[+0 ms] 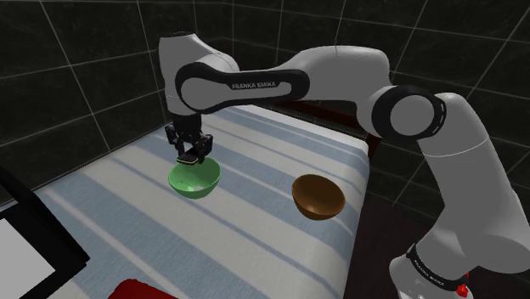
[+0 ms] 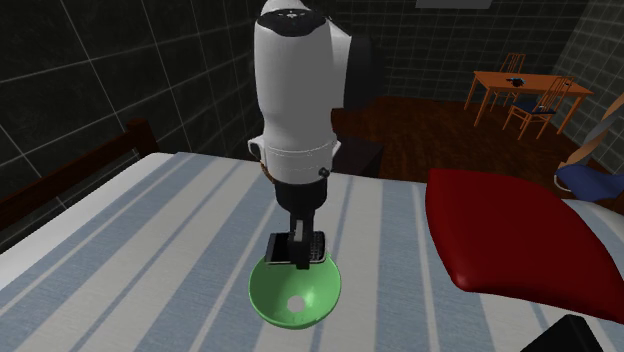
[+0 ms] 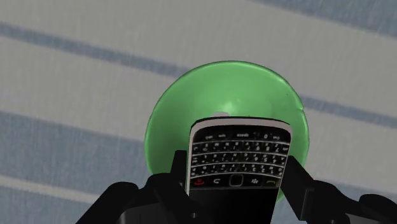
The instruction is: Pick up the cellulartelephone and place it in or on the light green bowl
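The claw [image 1: 188, 156] was clamped on the phone [image 1: 191, 160], its two black fingers pressing the handset's long edges. In the wrist view the phone [image 3: 238, 159] stood between those fingers [image 3: 174, 170], a black handset with a silver rim and its small keyboard facing the camera. Directly beyond it lay the green bowl [image 3: 184, 108], open side up on the bed [image 1: 255, 242]. In the second exterior view the claw [image 2: 298, 256] hung straight down from the white arm [image 2: 295, 90]. There the phone [image 2: 317, 247] sat just over the far part of the green bowl [image 2: 312, 292], with a pale spot on the bowl's bottom. Whether the phone touched the rim could not be told. The bed [image 2: 150, 240] carried a white cover with blue-grey stripes. In the shoulder view the green bowl [image 1: 194, 181] sat below the claw. A brown bowl [image 1: 318, 197] rested well apart from it toward that view's right. A red cushion [image 2: 510, 230] lay at the second exterior view's right. A wooden table [image 2: 505, 80] with chairs [image 2: 540, 105] stood far behind it, against dark tiled walls [image 1: 76, 68].
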{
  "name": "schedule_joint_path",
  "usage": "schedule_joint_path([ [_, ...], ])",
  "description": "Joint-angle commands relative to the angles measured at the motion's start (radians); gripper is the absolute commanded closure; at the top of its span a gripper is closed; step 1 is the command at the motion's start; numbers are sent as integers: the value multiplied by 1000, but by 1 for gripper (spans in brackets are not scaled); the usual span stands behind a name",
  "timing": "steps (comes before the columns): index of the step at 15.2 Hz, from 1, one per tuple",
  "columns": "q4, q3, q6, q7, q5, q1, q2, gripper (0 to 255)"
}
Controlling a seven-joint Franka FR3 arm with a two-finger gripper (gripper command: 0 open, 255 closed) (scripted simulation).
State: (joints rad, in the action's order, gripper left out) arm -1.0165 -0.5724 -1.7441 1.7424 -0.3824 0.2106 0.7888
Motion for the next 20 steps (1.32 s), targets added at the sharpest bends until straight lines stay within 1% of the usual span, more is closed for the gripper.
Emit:
schedule_joint_path([
  [1,27,7,0,-3,-7,11,27,255],
  [13,-111,17,-149,18,-24,-17,48,255],
  [20,-111,17,-149,18,-24,-17,48,255],
])
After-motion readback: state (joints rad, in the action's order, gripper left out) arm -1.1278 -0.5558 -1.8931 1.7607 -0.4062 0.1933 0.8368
